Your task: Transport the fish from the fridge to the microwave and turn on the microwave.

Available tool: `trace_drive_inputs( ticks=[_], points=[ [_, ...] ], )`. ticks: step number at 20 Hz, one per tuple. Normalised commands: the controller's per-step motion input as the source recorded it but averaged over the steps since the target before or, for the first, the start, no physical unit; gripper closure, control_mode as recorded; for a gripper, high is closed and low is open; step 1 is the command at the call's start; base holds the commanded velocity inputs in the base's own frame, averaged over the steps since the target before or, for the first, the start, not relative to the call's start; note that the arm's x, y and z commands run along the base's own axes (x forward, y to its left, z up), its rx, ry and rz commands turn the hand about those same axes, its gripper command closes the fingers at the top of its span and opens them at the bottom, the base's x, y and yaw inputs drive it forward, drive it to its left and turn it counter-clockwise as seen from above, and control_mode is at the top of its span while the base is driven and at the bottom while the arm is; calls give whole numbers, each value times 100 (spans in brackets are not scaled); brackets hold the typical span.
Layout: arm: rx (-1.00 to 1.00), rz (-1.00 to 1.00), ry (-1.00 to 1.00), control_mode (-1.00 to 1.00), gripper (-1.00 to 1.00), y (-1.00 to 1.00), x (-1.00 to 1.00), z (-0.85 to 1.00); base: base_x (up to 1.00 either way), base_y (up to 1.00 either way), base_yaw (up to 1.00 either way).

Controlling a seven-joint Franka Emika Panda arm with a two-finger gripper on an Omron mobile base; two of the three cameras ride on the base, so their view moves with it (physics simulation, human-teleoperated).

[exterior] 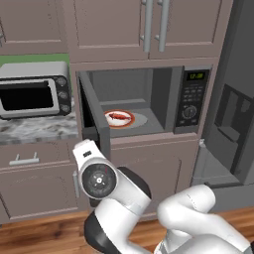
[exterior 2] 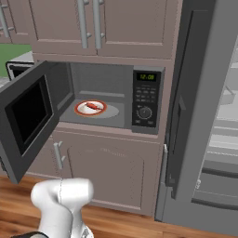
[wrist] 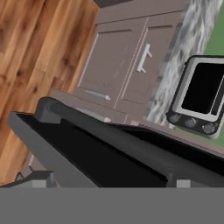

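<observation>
Fish [exterior: 118, 117] on a plate [exterior: 130, 119] inside the open microwave [exterior: 149, 99], transfer judged complete; gripper jaws apart, holding nothing, close above the microwave door [wrist: 100, 155]; next, by judgement: door [exterior 2: 28, 118] swung shut, then control panel [exterior 2: 145, 100] pressed to start.

Taupe panelled wall cabinets [exterior: 149, 25] with long steel handles at twelve o'clock. Matching base cabinets [exterior 2: 111, 172] below, at six o'clock. Grey-veined marble counter [exterior: 37, 130] at nine o'clock, carrying a silver toaster oven [exterior: 33, 89]. Green wall [exterior: 30, 58] behind it. Warm wooden plank floor [wrist: 39, 48] underfoot.
</observation>
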Motion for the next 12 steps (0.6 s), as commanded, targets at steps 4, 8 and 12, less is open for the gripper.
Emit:
trace_drive_inputs(
  ticks=[4, 8, 12],
  points=[
    [0, 2, 0, -100, -100, 21, 2, -8, 0, 0, 0],
    [0, 0, 0, -100, -100, 24, -1, -9, 0, 0, 0],
    [0, 0, 0, -100, -100, 22, 10, -8, 0, 0, 0]
  ],
)
